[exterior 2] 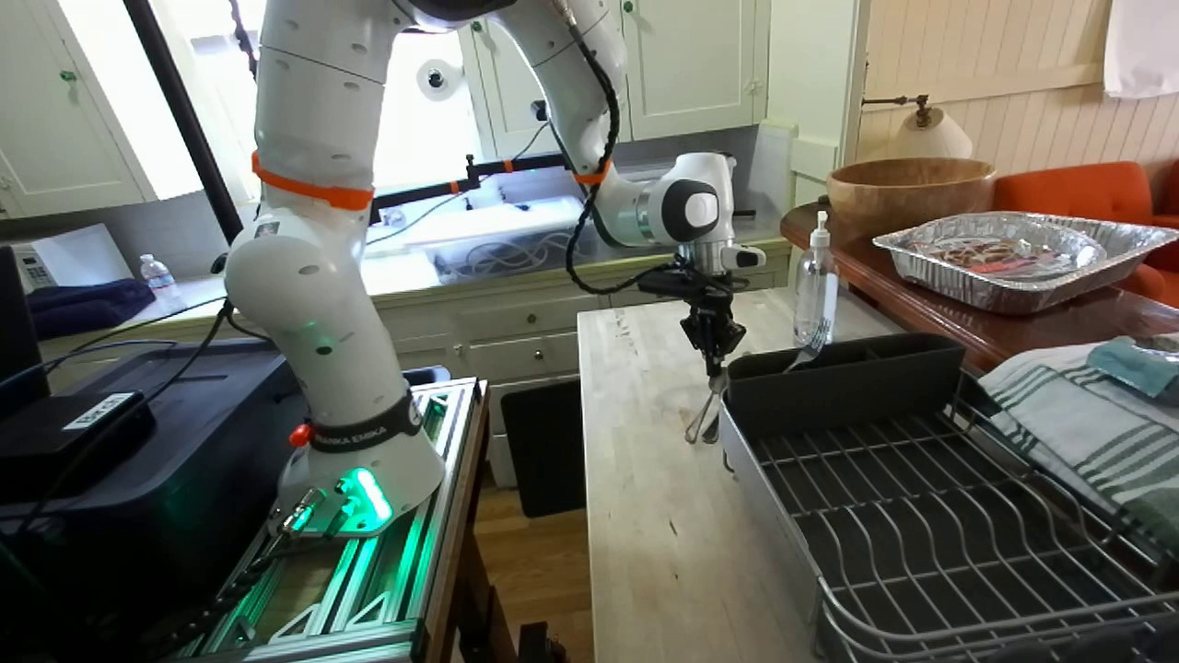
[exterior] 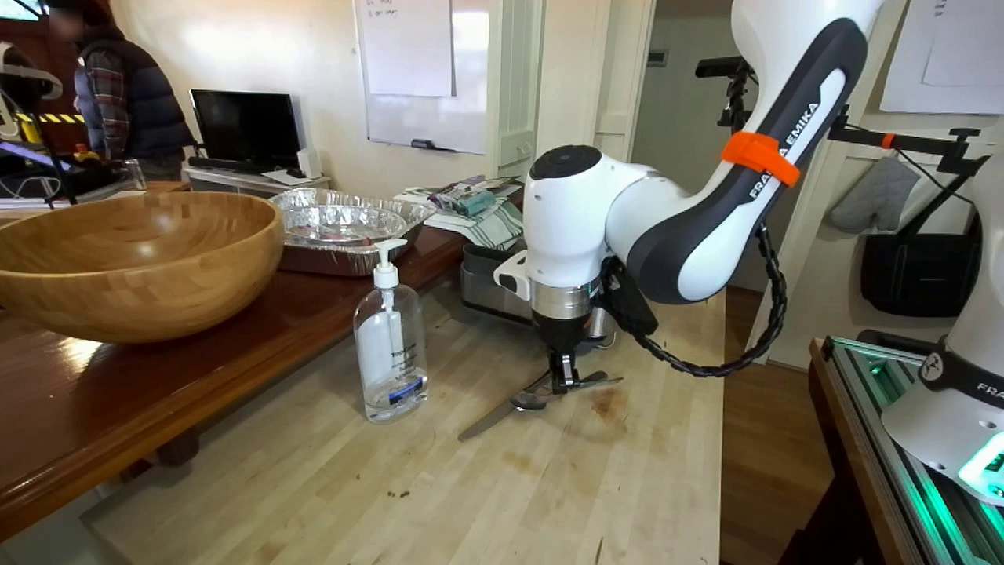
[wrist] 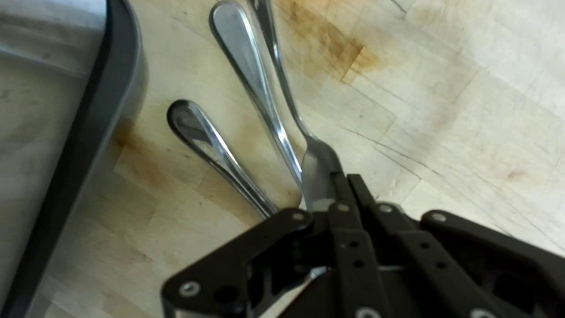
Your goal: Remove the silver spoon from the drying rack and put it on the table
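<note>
My gripper (wrist: 346,179) is down at the table (exterior: 651,479) with its fingertips nearly together at the bowl of the silver spoon (wrist: 318,168). The bowl's edge meets the fingertips and seems pinched; the left finger partly covers it. The spoon's thin handle runs up out of the wrist view. Two other utensil handles (wrist: 240,39) (wrist: 194,126) lie beside it, and the bowl overlaps one. In an exterior view a knife blade (exterior: 486,421) and a spoon-like bowl (exterior: 528,402) show beside the gripper (exterior: 563,386). The drying rack (exterior 2: 783,520) stands close by; its edge also shows in the wrist view (wrist: 110,101).
A fork (exterior 2: 812,345) stands in the rack's dark utensil holder (exterior 2: 847,391). A clear pump bottle (exterior: 391,353) stands on the table. The reddish-brown counter (exterior: 235,369) borders it, with a large wooden bowl (exterior: 141,259), foil trays (exterior 2: 1022,267) and towels (exterior 2: 1096,414).
</note>
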